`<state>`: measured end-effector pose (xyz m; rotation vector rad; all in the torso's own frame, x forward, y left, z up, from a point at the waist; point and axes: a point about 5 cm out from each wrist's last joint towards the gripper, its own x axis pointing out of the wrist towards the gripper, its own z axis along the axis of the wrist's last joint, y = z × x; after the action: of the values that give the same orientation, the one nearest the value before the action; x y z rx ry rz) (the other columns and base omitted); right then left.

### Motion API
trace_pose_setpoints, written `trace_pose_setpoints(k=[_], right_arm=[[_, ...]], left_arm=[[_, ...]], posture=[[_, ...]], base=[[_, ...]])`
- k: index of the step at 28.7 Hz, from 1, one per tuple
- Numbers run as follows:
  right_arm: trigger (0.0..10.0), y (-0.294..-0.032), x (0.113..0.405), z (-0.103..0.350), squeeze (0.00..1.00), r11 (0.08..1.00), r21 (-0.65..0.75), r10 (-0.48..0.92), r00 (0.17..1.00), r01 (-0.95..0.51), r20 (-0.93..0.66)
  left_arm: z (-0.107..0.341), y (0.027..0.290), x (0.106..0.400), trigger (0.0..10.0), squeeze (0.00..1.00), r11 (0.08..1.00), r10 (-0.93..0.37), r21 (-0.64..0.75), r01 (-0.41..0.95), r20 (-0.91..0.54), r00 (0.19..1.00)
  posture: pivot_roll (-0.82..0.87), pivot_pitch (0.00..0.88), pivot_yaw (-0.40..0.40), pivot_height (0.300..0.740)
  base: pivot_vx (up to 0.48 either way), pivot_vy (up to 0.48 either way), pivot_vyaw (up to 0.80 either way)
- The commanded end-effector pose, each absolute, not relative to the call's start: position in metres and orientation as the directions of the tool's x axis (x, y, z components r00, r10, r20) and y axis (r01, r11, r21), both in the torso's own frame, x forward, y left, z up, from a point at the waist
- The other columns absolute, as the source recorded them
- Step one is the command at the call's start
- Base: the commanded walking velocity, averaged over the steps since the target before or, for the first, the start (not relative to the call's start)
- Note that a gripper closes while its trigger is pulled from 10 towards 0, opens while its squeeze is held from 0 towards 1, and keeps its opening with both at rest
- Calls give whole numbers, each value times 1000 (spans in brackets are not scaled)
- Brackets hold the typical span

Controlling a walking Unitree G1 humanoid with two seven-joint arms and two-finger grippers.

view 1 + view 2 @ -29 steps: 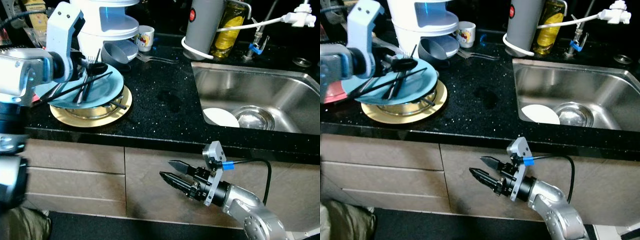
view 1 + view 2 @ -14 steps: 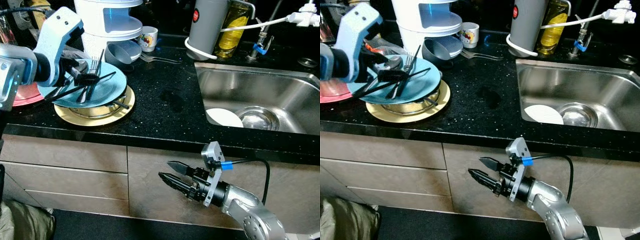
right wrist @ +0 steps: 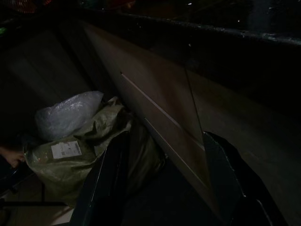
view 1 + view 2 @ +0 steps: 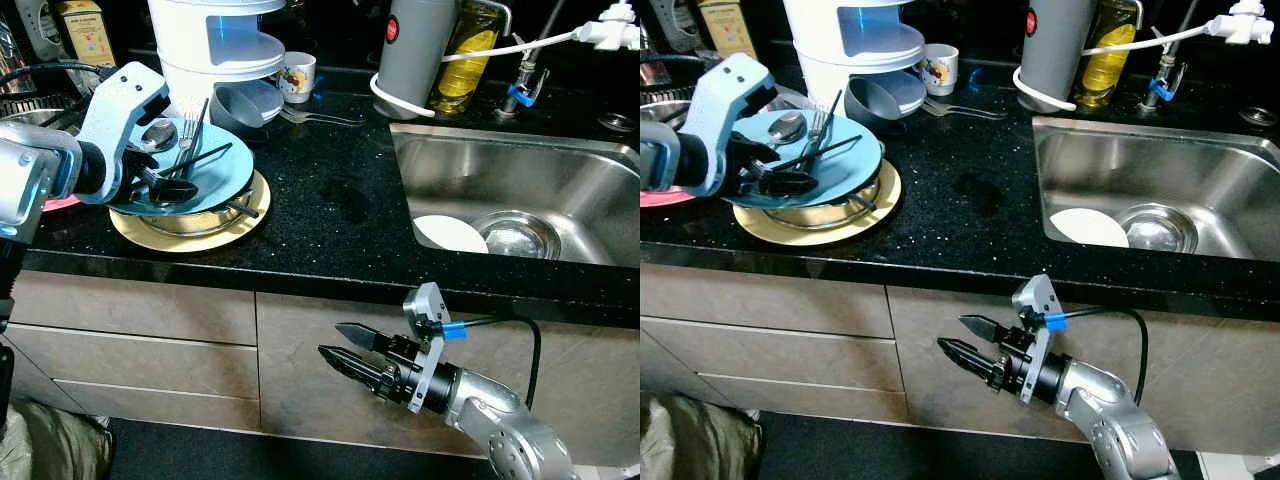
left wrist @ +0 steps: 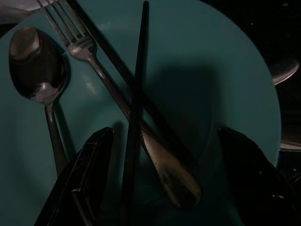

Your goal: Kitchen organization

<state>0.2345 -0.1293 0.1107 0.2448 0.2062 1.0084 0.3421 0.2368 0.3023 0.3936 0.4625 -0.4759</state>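
Cutlery lies loose on a round teal plate [image 4: 205,170] near the left end of a black speckled worktop [image 4: 330,215]: a steel fork [image 5: 89,54], a steel spoon [image 5: 35,59] with a polished oval bowl, and two thin black chopsticks [image 5: 136,103], one crossing over the fork's handle and the other lying alongside it. The plate is smooth and matte. It sits on a shallow metal bowl, which rests on a flat gold charger [image 4: 190,228].

The left claw [image 5: 160,188] hovers low over the plate's near edge, its two black fingers spread wide on either side of the fork handle and chopsticks, gripping nothing. Judging from this, the tidying looks barely begun: the cutlery is ungathered and the stack of dishes is still on the worktop.

Behind the plate stands a white plastic appliance [image 4: 215,45] with a rounded tiered body, a grey bowl [image 4: 240,105] and a small printed white mug [image 4: 295,75] beside it. Farther right are a grey cylindrical flask [image 4: 415,50] and a bottle of yellow liquid [image 4: 470,45].

A brushed stainless-steel sink [image 4: 600,190] is sunk into the worktop at the right, with a white plate [image 4: 448,235] lying in its basin beside the drain, seemingly yet to be dealt with.

The right claw [image 4: 338,342] hangs idle below the worktop edge, in front of the pale cabinet fronts, its fingers parted and empty.
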Motion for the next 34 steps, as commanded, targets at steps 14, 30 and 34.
trace_pose_setpoints(k=[14, 30, 34], right_arm=[[10000, -131, 234, 111, 0, 514, 305, 850, 523, -801, -61], [10000, -132, 234, 111, 0, 517, 304, 849, 524, -800, -66], [10000, -132, 234, 111, 0, 517, 305, 849, 523, -800, -67]], left_arm=[[285, 246, 338, 0, 0, 843, -313, 211, 494, -554, 771], [291, 246, 344, 0, 0, 874, -306, 193, 446, -493, 814], [295, 246, 346, 0, 0, 884, -304, 186, 429, -469, 829]], posture=[[149, 37, -40, 740], [145, 35, -46, 740], [144, 31, -48, 740]], base=[[0, 0, 0], [0, 0, 0], [0, 0, 0]])
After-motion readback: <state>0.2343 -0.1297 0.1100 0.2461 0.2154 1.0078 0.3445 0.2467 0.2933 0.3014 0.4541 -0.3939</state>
